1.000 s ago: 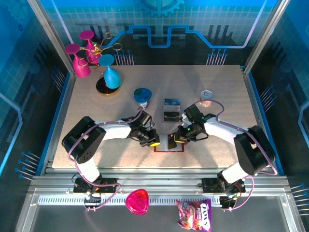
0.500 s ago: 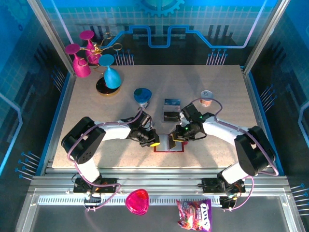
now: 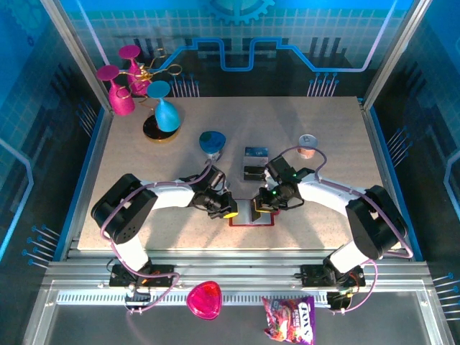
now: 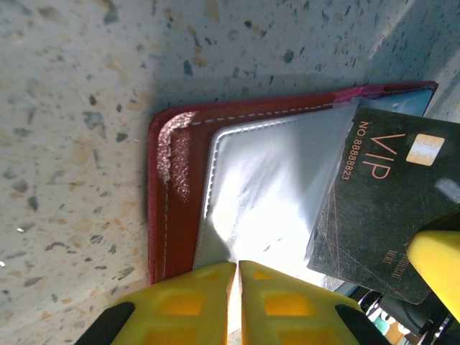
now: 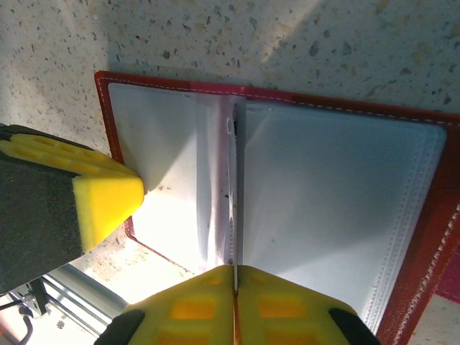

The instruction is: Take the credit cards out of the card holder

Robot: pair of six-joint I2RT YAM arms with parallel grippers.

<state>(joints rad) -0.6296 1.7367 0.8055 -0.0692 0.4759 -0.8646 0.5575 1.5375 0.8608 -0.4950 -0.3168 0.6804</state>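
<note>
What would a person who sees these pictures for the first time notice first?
First, the open red card holder at the near middle of the table: the left gripper, fingers shut, rests on its left side, while the right gripper pinches a black VIP card over the fold. Then the pink and blue goblets at the far left corner.

Overhead: bright, even light on my table (image 3: 323, 208); soft shadows beneath the arms (image 3: 165, 195).
Left wrist: glare bleaches the card holder (image 4: 251, 187) pocket; left fingers (image 4: 180, 305) blurred.
Right wrist: I lose the lower left corner to white burnout; right fingers (image 5: 287, 316) soft.
</note>
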